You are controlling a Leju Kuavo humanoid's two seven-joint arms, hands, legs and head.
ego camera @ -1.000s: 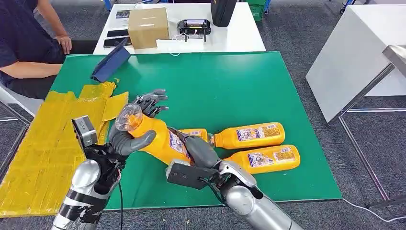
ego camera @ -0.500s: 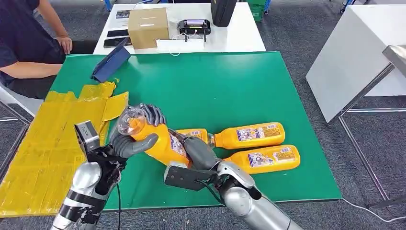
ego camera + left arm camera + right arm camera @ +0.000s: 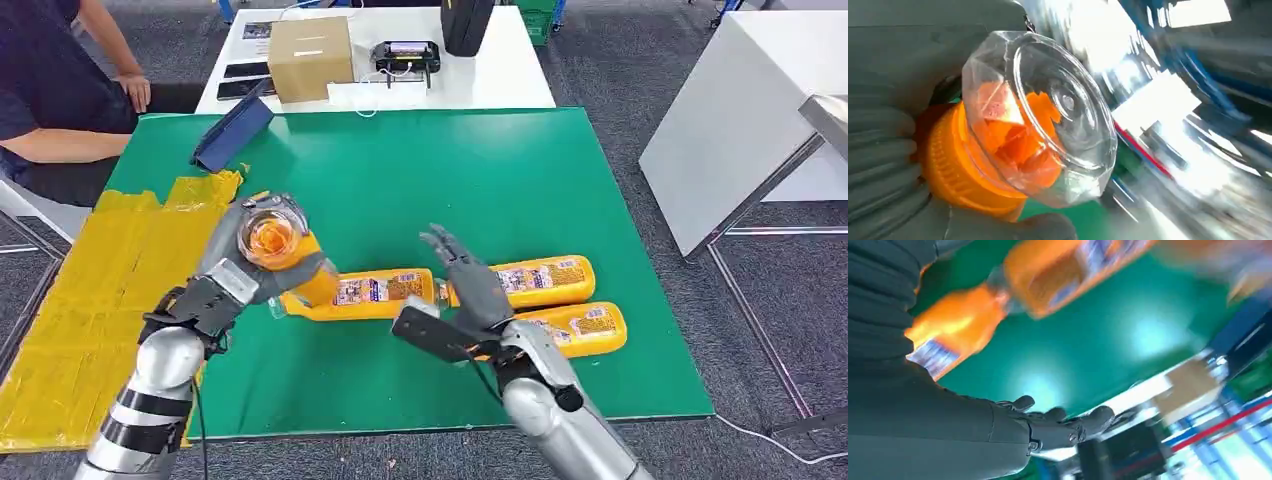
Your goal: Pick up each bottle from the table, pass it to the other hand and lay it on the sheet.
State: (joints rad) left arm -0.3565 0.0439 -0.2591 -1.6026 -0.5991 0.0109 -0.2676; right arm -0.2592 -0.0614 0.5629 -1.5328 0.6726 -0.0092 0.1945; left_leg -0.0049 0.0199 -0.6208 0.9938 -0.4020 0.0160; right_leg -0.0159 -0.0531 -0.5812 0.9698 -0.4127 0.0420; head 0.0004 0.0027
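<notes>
My left hand [image 3: 232, 278] grips an orange bottle [image 3: 272, 238] near its neck, lifted off the green table [image 3: 450, 170] with its clear cap toward the head camera. In the left wrist view the clear cap [image 3: 1048, 115] sits close above my fingers [image 3: 878, 165]. My right hand [image 3: 466, 285] hovers with fingers spread and nothing in it, over the lying bottles. Three more orange bottles lie on the table: one [image 3: 375, 292] between my hands, one [image 3: 535, 280] and one [image 3: 580, 328] right of my right hand. The yellow sheet [image 3: 100, 290] covers the table's left side.
A person sits at the far left corner with a hand [image 3: 132, 92] on the table edge. A blue folder [image 3: 232, 133] lies at the far left of the green top. Beyond stands a white table with a cardboard box [image 3: 310, 55]. Another white table [image 3: 740, 110] stands to the right.
My right hand has let go of the bottle and drawn back to the right with fingers spread. My left hand has closed on the bottle and turned it cap-up toward the sheet.
</notes>
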